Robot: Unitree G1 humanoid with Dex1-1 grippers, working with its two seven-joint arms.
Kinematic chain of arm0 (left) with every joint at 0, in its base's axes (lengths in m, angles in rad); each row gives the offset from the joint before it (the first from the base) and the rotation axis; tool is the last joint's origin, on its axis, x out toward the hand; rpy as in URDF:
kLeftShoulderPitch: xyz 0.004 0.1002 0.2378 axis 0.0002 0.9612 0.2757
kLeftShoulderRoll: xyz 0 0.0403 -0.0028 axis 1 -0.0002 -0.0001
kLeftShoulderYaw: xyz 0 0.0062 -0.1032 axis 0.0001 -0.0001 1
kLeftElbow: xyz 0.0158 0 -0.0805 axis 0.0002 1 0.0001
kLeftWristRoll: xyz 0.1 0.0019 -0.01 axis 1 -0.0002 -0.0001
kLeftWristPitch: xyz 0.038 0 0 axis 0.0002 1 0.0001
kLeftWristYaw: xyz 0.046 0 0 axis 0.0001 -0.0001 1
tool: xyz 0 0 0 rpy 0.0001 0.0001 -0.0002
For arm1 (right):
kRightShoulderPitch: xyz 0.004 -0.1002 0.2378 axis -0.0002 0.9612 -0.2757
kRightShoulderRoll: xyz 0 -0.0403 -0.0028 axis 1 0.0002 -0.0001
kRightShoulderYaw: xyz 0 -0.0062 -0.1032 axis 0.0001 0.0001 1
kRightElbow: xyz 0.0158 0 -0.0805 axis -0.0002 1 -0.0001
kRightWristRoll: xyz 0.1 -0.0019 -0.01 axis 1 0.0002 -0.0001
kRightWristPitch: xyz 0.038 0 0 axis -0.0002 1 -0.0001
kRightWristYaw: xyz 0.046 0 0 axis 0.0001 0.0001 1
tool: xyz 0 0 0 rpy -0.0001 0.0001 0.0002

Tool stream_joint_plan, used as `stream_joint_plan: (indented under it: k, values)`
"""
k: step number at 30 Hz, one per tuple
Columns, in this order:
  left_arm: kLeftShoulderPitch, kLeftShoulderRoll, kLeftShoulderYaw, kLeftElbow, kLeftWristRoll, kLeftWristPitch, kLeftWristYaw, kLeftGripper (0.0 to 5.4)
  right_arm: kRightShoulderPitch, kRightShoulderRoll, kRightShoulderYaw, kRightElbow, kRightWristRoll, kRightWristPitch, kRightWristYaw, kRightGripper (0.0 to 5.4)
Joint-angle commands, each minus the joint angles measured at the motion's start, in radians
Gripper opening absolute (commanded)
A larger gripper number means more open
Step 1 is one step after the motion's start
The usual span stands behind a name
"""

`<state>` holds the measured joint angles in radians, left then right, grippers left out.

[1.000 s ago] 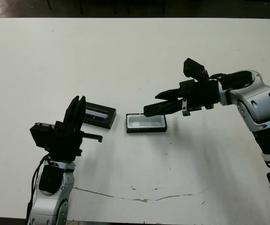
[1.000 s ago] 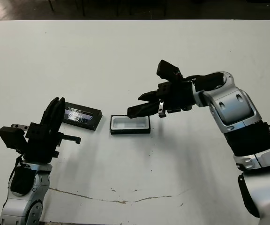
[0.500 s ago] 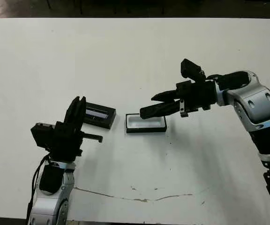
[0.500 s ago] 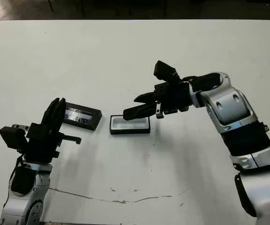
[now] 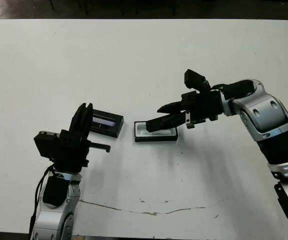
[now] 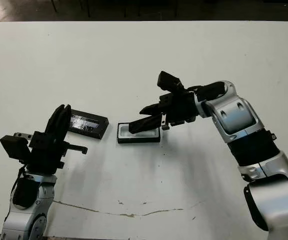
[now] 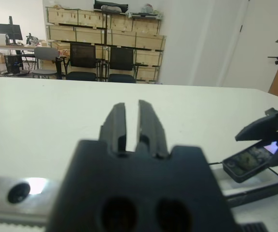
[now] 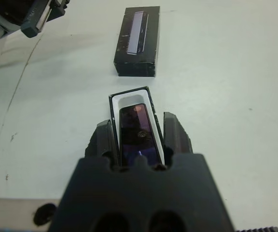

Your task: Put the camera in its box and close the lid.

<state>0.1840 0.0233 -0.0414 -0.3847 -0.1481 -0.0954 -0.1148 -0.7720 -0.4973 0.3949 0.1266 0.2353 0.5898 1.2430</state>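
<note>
The camera (image 8: 138,133), a slim black bar, sits between the fingers of my right gripper (image 5: 153,119), which is shut on it. It is tilted with its leading end down over the white-lined box (image 5: 157,138) at the table's middle. In the left wrist view the camera (image 7: 247,162) shows its glossy face just above the box (image 7: 257,187). The lid (image 5: 105,123), flat and black with a shiny strip, lies apart to the left of the box. My left gripper (image 5: 85,106) stands near the lid's left end, fingers pointing up, shut on nothing.
A thin dark crack (image 5: 149,212) runs along the white table near its front edge. Beyond the far side of the table, chairs (image 7: 83,60) and wooden crates (image 7: 105,29) show in the left wrist view.
My right gripper has moved left and down with the camera, from above the box's right end to low over the box. The left arm, box and lid have not moved.
</note>
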Motion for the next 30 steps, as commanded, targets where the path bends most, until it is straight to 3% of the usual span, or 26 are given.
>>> stream_joint_plan:
  k: [1, 30]
  values:
    - [0.014, -0.006, -0.001, 0.013, 0.0, 0.01, 0.004, 0.0, 0.007, 0.004, 0.016, -0.002, -0.014, -0.007, 0.006, 0.48]
    - [0.037, -0.003, -0.004, 0.01, -0.004, 0.002, 0.003, 0.0, 0.032, 0.059, 0.044, -0.009, -0.082, 0.007, -0.068, 0.48]
